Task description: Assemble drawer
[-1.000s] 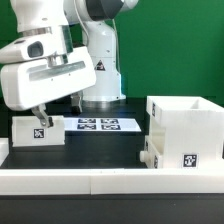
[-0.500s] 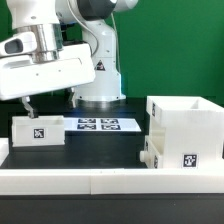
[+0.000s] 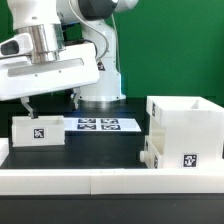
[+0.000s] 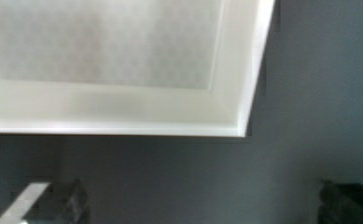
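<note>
Overhead, the arm leans tilted above a white tray (image 3: 38,131). Its gripper (image 3: 52,102) is released, fingers wide apart

The gripper (image 3: 52,101) hangs with its fingers (image 3: 28,103) pointing down and its jaws spread wide. The finger on the exterior view's left sits a little lower than the other, so the broad white hand body (image 3: 50,75) just above the claw is tilted. The grey wrist (image 3: 40,40) rises from that body. Behind the claw, toward the exterior view's right, stands the arm's white base column (image 3: 105,85). The wrist view shows both fingers (image 4: 39,200) blurred and well apart.
</note>
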Robot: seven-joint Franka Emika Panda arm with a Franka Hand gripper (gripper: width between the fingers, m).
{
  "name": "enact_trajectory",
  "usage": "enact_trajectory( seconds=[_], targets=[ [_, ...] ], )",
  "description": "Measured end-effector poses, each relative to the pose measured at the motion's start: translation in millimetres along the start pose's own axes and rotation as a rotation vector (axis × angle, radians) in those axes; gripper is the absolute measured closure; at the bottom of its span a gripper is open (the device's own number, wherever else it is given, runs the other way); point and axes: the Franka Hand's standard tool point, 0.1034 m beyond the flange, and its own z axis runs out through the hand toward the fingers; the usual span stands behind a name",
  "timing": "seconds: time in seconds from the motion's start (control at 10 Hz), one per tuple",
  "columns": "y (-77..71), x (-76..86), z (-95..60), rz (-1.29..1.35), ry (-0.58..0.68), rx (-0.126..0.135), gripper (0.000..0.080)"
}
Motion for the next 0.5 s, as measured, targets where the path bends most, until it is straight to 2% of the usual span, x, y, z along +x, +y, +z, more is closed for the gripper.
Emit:
enact_trajectory(
  seconds=[0.3,0.5],
  targets=[
    [0.0,-27.8,6.1,0.036,0.021,-0.061,0.0151],
    [-6.2,-39.5,14.2,0.058,0.017,-0.068,0.0151]
  ],
)
